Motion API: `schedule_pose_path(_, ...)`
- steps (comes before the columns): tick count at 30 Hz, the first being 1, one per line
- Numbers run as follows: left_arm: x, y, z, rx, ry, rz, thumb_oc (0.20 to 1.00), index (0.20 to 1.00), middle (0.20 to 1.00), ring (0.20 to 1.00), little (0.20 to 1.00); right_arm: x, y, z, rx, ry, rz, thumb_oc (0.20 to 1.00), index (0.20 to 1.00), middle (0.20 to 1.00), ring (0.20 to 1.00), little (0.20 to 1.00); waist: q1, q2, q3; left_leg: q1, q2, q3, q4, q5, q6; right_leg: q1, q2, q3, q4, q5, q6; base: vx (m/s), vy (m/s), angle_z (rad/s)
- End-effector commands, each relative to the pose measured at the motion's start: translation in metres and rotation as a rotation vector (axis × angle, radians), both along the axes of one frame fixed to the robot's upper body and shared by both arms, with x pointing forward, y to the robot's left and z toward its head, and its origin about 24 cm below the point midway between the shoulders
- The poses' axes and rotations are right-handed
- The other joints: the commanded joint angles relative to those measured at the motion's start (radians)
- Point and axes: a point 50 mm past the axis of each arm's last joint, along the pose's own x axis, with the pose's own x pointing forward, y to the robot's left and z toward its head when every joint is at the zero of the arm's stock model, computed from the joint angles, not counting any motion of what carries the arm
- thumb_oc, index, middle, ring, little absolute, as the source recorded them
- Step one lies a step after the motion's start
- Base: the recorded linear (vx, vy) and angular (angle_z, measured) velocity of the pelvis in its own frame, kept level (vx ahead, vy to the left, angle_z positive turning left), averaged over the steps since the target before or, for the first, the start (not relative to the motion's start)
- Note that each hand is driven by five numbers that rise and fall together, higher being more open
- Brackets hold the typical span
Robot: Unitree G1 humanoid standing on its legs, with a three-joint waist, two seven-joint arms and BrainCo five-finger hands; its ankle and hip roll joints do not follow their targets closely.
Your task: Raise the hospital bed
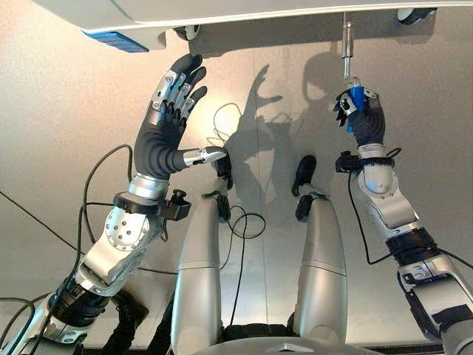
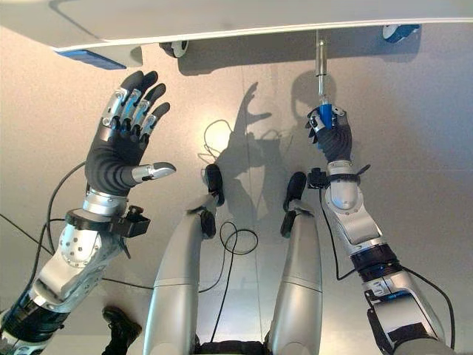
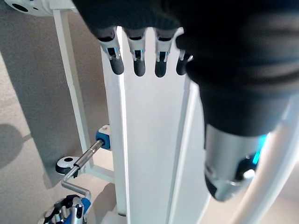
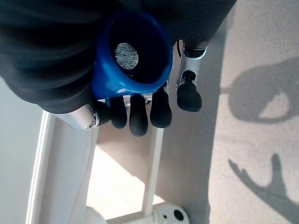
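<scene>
1. We see the hospital bed (image 1: 244, 13) as a smooth white frame across the far edge of the head views, over a pale matte floor (image 1: 59, 111).
2. A slim metal crank (image 1: 346, 46) juts from the frame towards us and ends in a glossy blue handle (image 1: 355, 100).
3. Our right hand (image 1: 362, 115) has its fingers curled round that blue handle.
4. Our left hand (image 1: 166, 122) hovers spread, touching nothing, below the frame's blue corner piece (image 1: 114, 41).
5. A dark caster (image 1: 411, 13) sits beyond the crank.

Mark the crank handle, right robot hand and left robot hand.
crank handle (image 1: 355, 98): left eye view, blue grip between the fingers.
right robot hand (image 1: 367, 118): left eye view, dark back cover.
left robot hand (image 2: 112, 161): right eye view, palm.
</scene>
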Motion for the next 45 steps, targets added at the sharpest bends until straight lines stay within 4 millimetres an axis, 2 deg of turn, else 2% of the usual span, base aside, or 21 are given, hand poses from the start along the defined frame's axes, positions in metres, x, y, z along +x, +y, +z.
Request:
schedule_pose_path(1,-0.018,-0.008,0.012,-0.079,-0.094,-0.068,1.000,1.000,1.000,1.000,1.000,-0.020,-0.081,0.077,0.166,-0.364,-0.374,0.200,0.200,0.200,0.200,0.200,-0.032,0.048,-0.026,0.029,0.020,-0.078,-0.081,0.035,-0.046,0.001,0.023,0.002,-0.058,0.098,0.013,0.00,0.000,0.00)
schedule_pose_path(6,-0.019,-0.009,0.012,-0.077,-0.096,-0.071,1.000,1.000,1.000,1.000,1.000,-0.012,-0.093,0.075,0.156,-0.317,-0.451,0.200,0.200,0.200,0.200,0.200,-0.029,0.053,-0.026,0.024,0.021,-0.078,-0.079,0.034,-0.046,-0.006,0.025,0.006,-0.051,0.096,0.012,0.00,0.000,0.00)
schedule_pose_path(8,-0.018,-0.011,0.011,-0.077,-0.089,-0.089,1.000,1.000,1.000,1.000,1.000,-0.001,-0.104,0.069,0.128,-0.238,-0.522,0.200,0.200,0.200,0.200,0.200,-0.024,0.059,-0.026,0.018,0.021,-0.079,-0.076,0.033,-0.047,-0.012,0.024,0.005,-0.047,0.095,0.010,0.00,0.000,0.00)
schedule_pose_path(10,-0.017,-0.014,0.007,-0.064,-0.058,-0.112,1.000,1.000,1.000,1.000,1.000,0.003,-0.107,0.062,0.116,-0.190,-0.538,0.200,0.200,0.200,0.200,0.200,-0.023,0.059,-0.026,0.037,0.020,-0.086,-0.068,0.012,-0.053,0.006,0.024,0.011,-0.035,0.073,0.017,0.02,-0.006,-0.01)
schedule_pose_path(11,-0.015,-0.014,0.009,-0.045,-0.067,-0.114,1.000,1.000,1.000,1.000,1.000,0.006,-0.107,0.064,0.115,-0.182,-0.529,0.200,0.200,0.200,0.200,0.200,-0.024,0.060,-0.026,0.015,0.021,-0.080,-0.076,0.035,-0.049,-0.014,0.023,0.004,-0.045,0.094,0.010,0.00,0.000,0.00)
schedule_pose_path(12,-0.015,-0.014,0.010,-0.045,-0.068,-0.114,1.000,1.000,1.000,1.000,1.000,0.006,-0.107,0.065,0.116,-0.183,-0.528,0.200,0.200,0.200,0.200,0.200,-0.024,0.060,-0.026,0.014,0.022,-0.080,-0.076,0.035,-0.049,-0.015,0.023,0.004,-0.045,0.095,0.010,0.00,0.000,0.00)
schedule_pose_path(14,-0.012,-0.013,0.008,0.026,-0.066,-0.097,1.000,1.000,1.000,1.000,1.000,0.009,-0.108,0.057,0.093,-0.137,-0.523,0.200,0.200,0.200,0.200,0.200,-0.024,0.062,-0.026,0.038,0.021,-0.086,-0.063,0.006,-0.056,0.005,0.024,0.010,-0.028,0.066,0.016,0.03,-0.001,0.00)
schedule_pose_path(15,-0.011,-0.012,0.012,0.038,-0.090,-0.091,1.000,1.000,1.000,1.000,1.000,0.010,-0.109,0.060,0.091,-0.140,-0.518,0.200,0.200,0.200,0.200,0.200,-0.023,0.063,-0.026,0.012,0.022,-0.078,-0.072,0.033,-0.050,-0.019,0.023,0.003,-0.039,0.091,0.009,0.02,0.006,-0.03)
schedule_pose_path(16,-0.010,-0.009,0.014,0.041,-0.099,-0.075,1.000,1.000,1.000,1.000,1.000,0.012,-0.111,0.052,0.080,-0.100,-0.518,0.200,0.200,0.200,0.200,0.200,-0.022,0.064,-0.026,0.033,0.021,-0.083,-0.058,0.005,-0.056,-0.001,0.024,0.010,-0.022,0.066,0.015,-0.01,0.005,-0.04)
schedule_pose_path(18,-0.009,-0.008,0.014,0.040,-0.099,-0.075,1.000,1.000,1.000,1.000,1.000,0.014,-0.112,0.050,0.080,-0.082,-0.523,0.200,0.200,0.200,0.200,0.200,-0.021,0.066,-0.026,0.031,0.021,-0.083,-0.058,0.005,-0.056,-0.004,0.024,0.010,-0.019,0.066,0.016,0.01,0.006,-0.02)
schedule_pose_path(19,-0.008,-0.008,0.017,0.042,-0.104,-0.090,1.000,1.000,1.000,1.000,1.000,0.017,-0.118,0.046,0.085,-0.041,-0.539,0.200,0.200,0.200,0.200,0.200,-0.019,0.070,-0.026,0.008,0.022,-0.076,-0.072,0.032,-0.049,-0.027,0.021,0.003,-0.035,0.092,0.009,0.00,0.000,0.00)
schedule_pose_path(20,-0.009,-0.009,0.014,0.041,-0.085,-0.111,1.000,1.000,1.000,1.000,1.000,0.018,-0.119,0.041,0.083,-0.014,-0.539,0.200,0.200,0.200,0.200,0.200,-0.019,0.071,-0.026,0.030,0.021,-0.083,-0.063,0.007,-0.056,-0.007,0.023,0.011,-0.023,0.068,0.016,0.00,0.000,0.00)
schedule_pose_path(23,-0.006,-0.015,0.016,0.114,-0.062,-0.185,1.000,1.000,1.000,1.000,1.000,0.025,-0.123,0.038,0.065,0.045,-0.533,0.200,0.200,0.200,0.200,0.200,-0.021,0.073,-0.026,0.000,0.023,-0.073,-0.071,0.035,-0.051,-0.034,0.023,0.006,-0.037,0.095,0.008,-0.02,0.005,-0.01)
schedule_pose_path(24,-0.004,-0.016,0.014,0.137,-0.042,-0.206,1.000,1.000,1.000,1.000,1.000,0.026,-0.126,0.032,0.055,0.083,-0.537,0.200,0.200,0.200,0.200,0.200,-0.021,0.074,-0.026,0.021,0.022,-0.080,-0.057,0.008,-0.058,-0.016,0.025,0.014,-0.021,0.069,0.015,0.05,0.010,-0.01)
schedule_pose_path(26,-0.002,-0.020,0.015,0.169,-0.029,-0.250,1.000,1.000,1.000,1.000,1.000,0.029,-0.123,0.026,0.042,0.120,-0.512,0.200,0.200,0.200,0.200,0.200,-0.026,0.074,-0.026,0.024,0.023,-0.076,-0.055,0.004,-0.060,-0.015,0.025,0.015,-0.018,0.066,0.015,0.03,0.003,0.00)
schedule_pose_path(30,0.003,-0.021,0.019,0.188,-0.019,-0.288,1.000,1.000,1.000,1.000,1.000,0.032,-0.125,0.022,0.035,0.163,-0.496,0.200,0.200,0.200,0.200,0.200,-0.026,0.075,-0.026,0.013,0.024,-0.073,-0.057,0.016,-0.060,-0.026,0.026,0.016,-0.021,0.077,0.014,0.00,0.000,0.00)
schedule_pose_path(38,0.008,-0.024,0.023,0.176,-0.006,-0.339,1.000,1.000,1.000,1.000,1.000,0.030,-0.155,0.006,0.043,0.330,-0.596,0.200,0.200,0.200,0.200,0.200,-0.014,0.093,-0.026,0.014,0.021,-0.075,-0.044,0.004,-0.065,-0.024,0.022,0.019,-0.009,0.069,0.018,0.00,0.000,0.00)
schedule_pose_path(45,0.008,-0.033,0.025,0.177,-0.005,-0.399,1.000,1.000,1.000,1.000,1.000,0.034,-0.156,0.006,-0.084,0.437,-0.621,0.200,0.200,0.200,0.200,0.200,0.002,0.113,-0.026,-0.007,0.020,-0.075,-0.028,0.005,-0.065,-0.039,0.019,0.017,0.007,0.065,0.017,0.00,0.000,0.00)
